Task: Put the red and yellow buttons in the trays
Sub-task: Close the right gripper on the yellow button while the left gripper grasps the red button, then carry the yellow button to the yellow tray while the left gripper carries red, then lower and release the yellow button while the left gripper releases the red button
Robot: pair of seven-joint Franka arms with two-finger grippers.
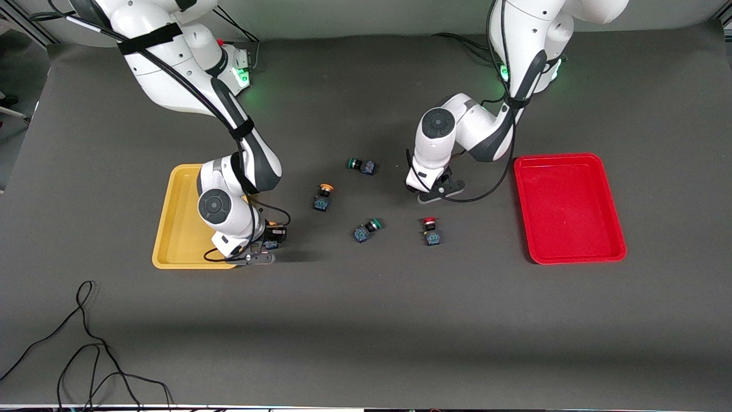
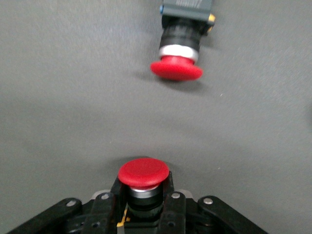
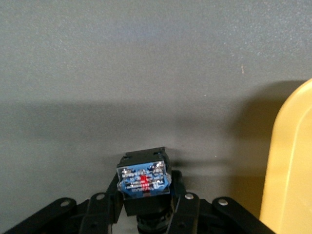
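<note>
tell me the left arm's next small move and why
Probably carry it toward the red tray. The left gripper is shut on a red button over the table, the tray looks empty, and another red button lies on the table.

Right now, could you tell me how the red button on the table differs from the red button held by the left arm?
The loose red button lies on its side on the dark mat, free of any grip; the held red button sits clamped in the left gripper, over the mat. The loose one shows its blue-grey base and black barrel; the held one shows mostly its cap. Both have the same domed red cap, and neither is in the red tray.
</note>
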